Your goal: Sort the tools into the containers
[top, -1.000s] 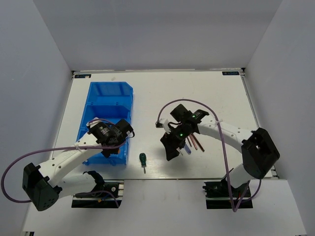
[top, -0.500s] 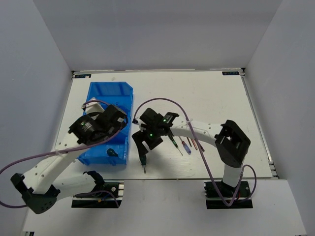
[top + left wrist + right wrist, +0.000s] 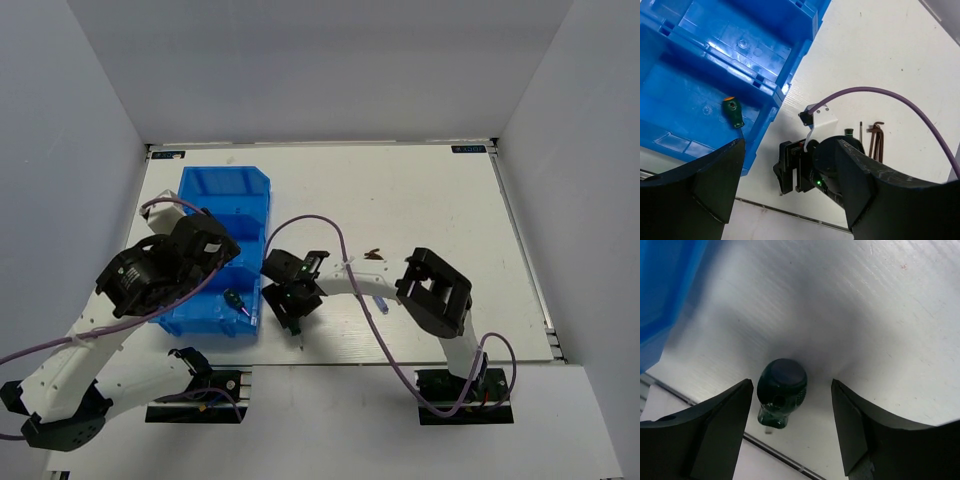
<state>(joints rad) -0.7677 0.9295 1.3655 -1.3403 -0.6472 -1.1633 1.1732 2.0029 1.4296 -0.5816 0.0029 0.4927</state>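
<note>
The stubby green screwdriver (image 3: 781, 390) lies on the table (image 3: 880, 315) at four o'clock from the blue bin (image 3: 225, 195), just beside its near right corner and close to the table's near edge. Our right gripper (image 3: 791, 386) straddles the handle with its jaws wide and neither finger touching. The handle is round, so we judge an off-centre squeeze could roll it sideways, toward three or nine o'clock. A twin screwdriver (image 3: 733, 111) already sits in the nearest compartment. Our left gripper (image 3: 790, 150) hangs above the bin, wide and empty. A carry toward nine o'clock could clip the bin wall or that arm.
</note>
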